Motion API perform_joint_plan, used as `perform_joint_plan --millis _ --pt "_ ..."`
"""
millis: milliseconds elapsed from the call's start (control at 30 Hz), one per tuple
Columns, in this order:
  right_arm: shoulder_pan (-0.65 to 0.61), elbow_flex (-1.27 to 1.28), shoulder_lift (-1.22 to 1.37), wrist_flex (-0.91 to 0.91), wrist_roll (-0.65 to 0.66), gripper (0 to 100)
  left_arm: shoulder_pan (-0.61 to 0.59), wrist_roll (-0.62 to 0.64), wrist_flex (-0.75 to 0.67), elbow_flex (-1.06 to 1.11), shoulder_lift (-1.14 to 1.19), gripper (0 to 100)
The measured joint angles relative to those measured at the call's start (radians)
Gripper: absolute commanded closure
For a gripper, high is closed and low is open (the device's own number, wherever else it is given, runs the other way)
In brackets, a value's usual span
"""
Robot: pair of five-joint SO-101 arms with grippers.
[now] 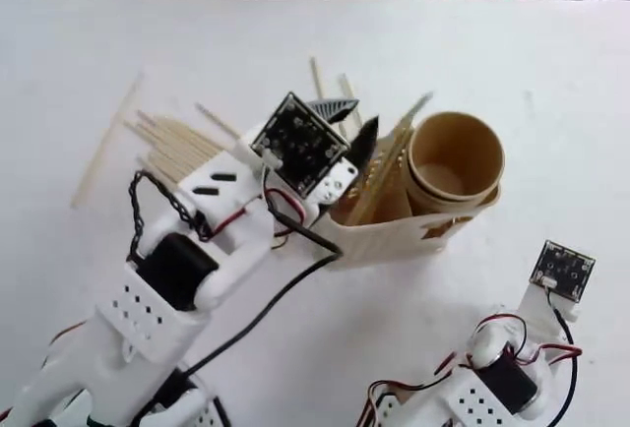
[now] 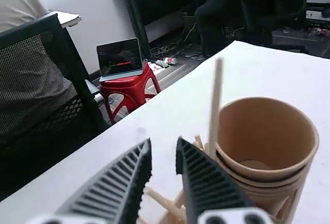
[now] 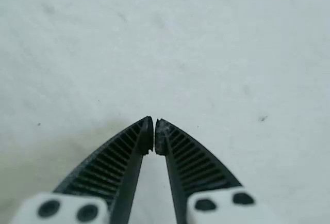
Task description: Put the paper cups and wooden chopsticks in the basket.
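A stack of paper cups (image 1: 456,156) stands inside the pale basket (image 1: 394,240) at the table's middle, with several wooden chopsticks (image 1: 379,176) leaning in beside them. More chopsticks (image 1: 177,147) lie in a loose pile on the table to the left. My left gripper (image 1: 349,127) hovers over the basket's left end, open with nothing between its fingers. In the left wrist view the left gripper (image 2: 162,149) sits just short of the cups (image 2: 268,141) and an upright chopstick (image 2: 215,105). My right gripper (image 3: 154,131) is shut over bare table.
One stray chopstick (image 1: 103,156) lies apart at the far left. The right arm (image 1: 512,378) rests near the table's front right. Beyond the table's far edge stand a red stool (image 2: 129,87) and a black mesh chair (image 2: 41,90).
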Motion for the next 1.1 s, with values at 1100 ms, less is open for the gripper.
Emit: perform_joint_plan --millis 1100 --pt "0.0 0.0 0.0 0.0 0.0 97.9 -1.117 -0.443 0.669 -1.151 1.519 83"
